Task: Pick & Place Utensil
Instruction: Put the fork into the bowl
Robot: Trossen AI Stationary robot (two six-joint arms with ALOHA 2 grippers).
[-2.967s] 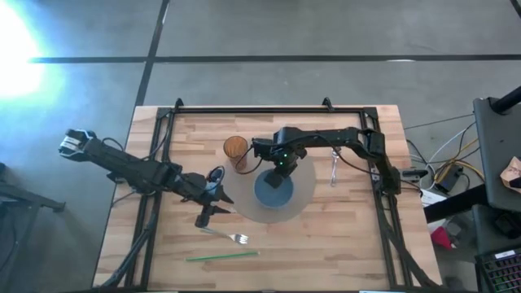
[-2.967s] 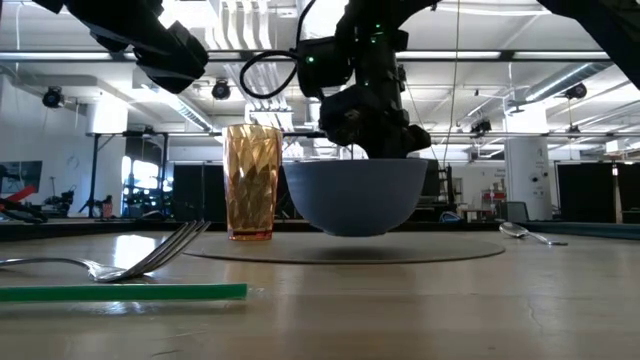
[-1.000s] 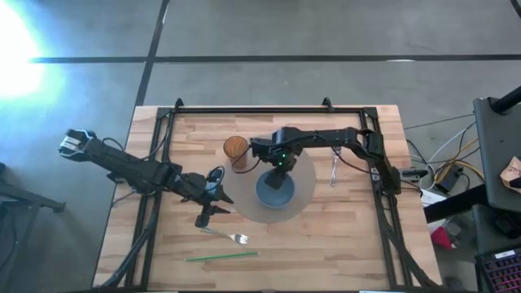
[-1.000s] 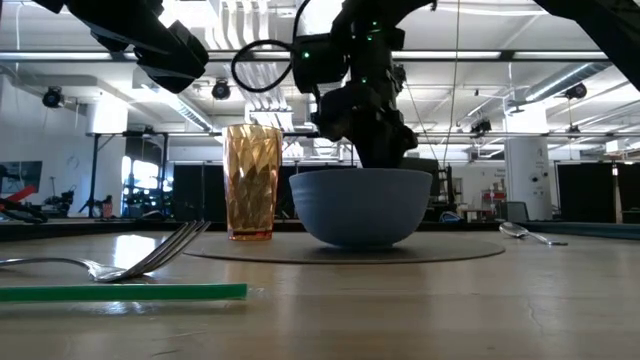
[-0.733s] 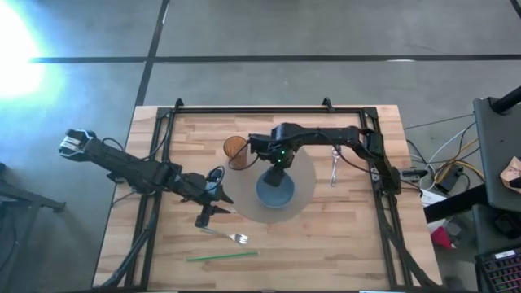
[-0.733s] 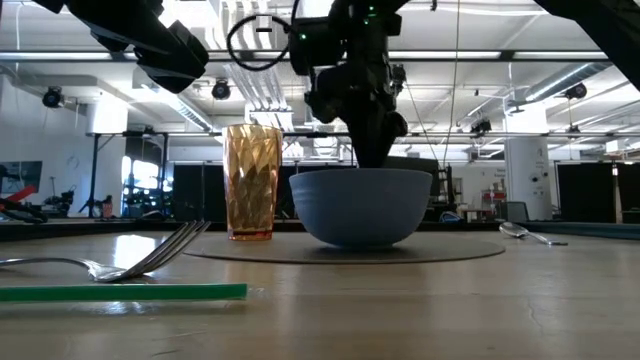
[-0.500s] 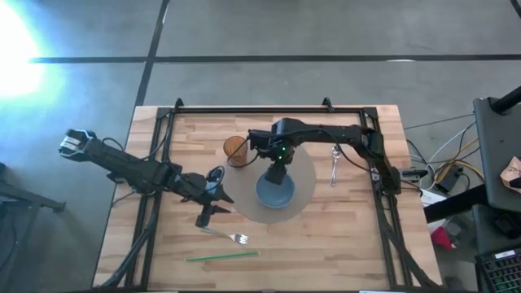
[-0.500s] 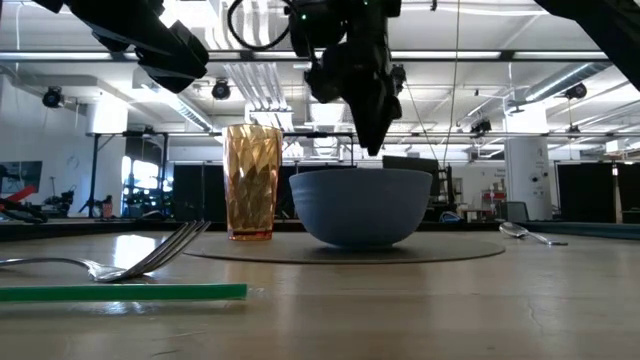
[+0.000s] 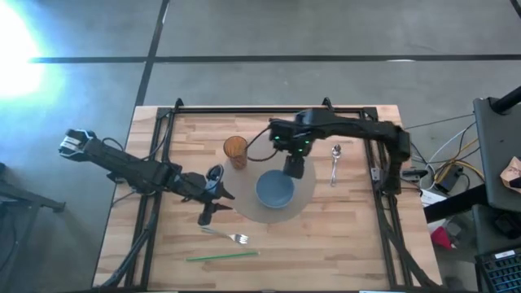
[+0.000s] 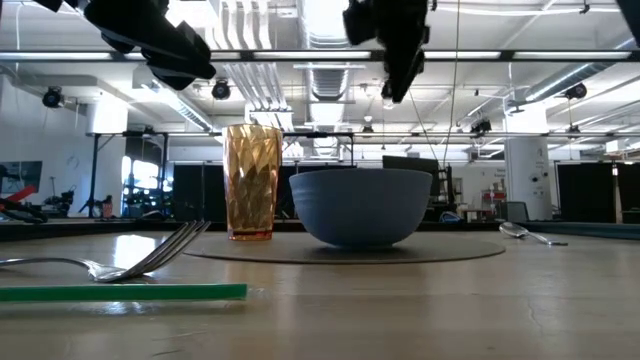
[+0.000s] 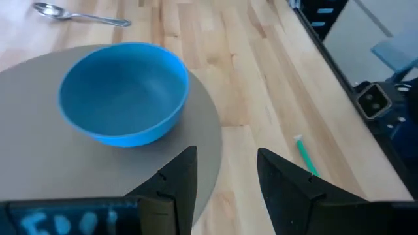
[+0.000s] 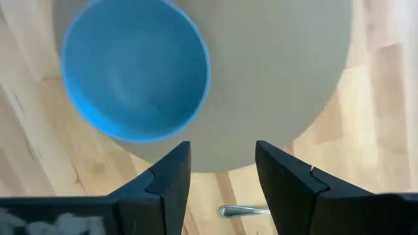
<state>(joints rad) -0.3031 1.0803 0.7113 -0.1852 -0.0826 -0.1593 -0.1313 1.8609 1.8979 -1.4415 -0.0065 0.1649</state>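
A blue bowl (image 9: 275, 190) stands on a round grey mat (image 9: 305, 199) in the middle of the table. A fork (image 9: 229, 237) lies near the front edge, and a spoon (image 9: 335, 162) lies right of the mat. My right gripper (image 9: 293, 169) hangs open high above the mat's far right part, fingers pointing down; in its wrist view (image 12: 222, 170) the bowl (image 12: 134, 72) lies far below. My left gripper (image 9: 205, 217) waits open above the table, left of the mat, slanting down toward the bowl (image 11: 124, 91).
An amber ribbed cup (image 9: 235, 149) stands at the mat's far left edge. A green straw (image 9: 221, 255) lies along the table's near edge, in front of the fork. A black frame rail (image 9: 252, 110) runs round the table top.
My right gripper has risen from the bowl's rim, high above it, and shifted toward the table's far right. The bowl has been set down on the mat. My left arm has kept still.
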